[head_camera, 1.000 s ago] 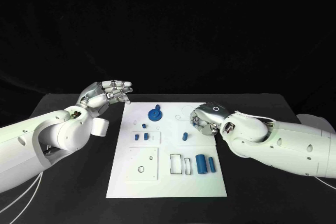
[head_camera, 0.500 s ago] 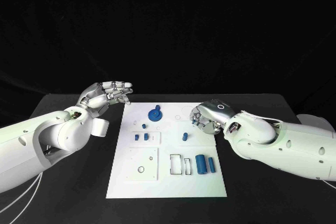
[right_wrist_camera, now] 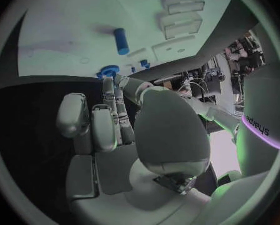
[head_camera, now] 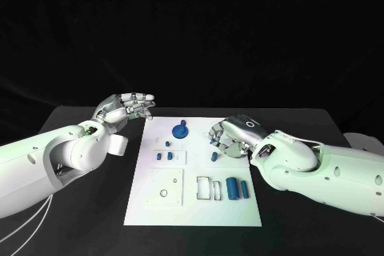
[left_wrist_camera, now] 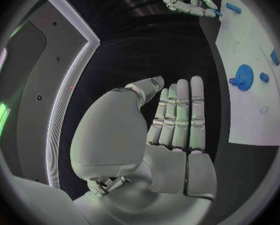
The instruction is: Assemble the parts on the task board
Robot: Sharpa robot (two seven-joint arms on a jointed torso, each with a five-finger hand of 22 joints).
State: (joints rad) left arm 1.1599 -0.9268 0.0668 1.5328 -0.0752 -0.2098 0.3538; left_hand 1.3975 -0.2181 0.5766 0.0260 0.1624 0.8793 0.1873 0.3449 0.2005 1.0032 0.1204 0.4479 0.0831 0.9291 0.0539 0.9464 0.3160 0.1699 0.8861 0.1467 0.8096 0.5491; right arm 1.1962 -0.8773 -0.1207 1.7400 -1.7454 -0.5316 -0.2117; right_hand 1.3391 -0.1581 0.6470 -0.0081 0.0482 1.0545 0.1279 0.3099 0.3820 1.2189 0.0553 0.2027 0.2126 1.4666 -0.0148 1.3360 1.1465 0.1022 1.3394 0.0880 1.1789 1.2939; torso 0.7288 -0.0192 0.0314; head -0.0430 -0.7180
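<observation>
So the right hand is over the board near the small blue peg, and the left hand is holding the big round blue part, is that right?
Not quite. The left hand holds nothing: the left wrist view shows its fingers straight and bare, off the task board edge. The round blue part lies untouched on the board. The right hand is indeed over the board near the small blue peg.

Only legible-ish mark: dark lettering on the white robot body in the right wrist view, upside down, too distorted to read reliably. Task board carries no readable text.
</observation>
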